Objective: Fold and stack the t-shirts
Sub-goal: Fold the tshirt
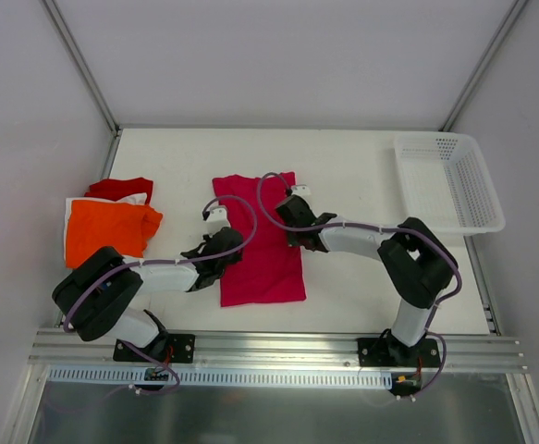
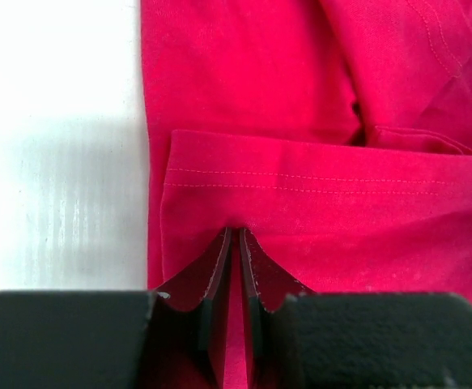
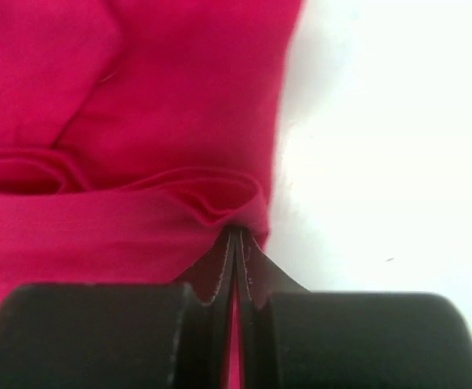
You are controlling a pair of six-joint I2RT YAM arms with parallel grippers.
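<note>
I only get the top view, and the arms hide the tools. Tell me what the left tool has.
Observer: The left tool is shut on the pink shirt, pinching the edge that carries the stitched hem.
Operator: Now the right one.
Observer: The right tool is shut too, on a bunched fold at that shirt's edge, just where the cloth meets the table.
Operator: Say whether the cloth lies flat there.
Observer: No. In the right wrist view it is rumpled to the left of the grip.
</note>
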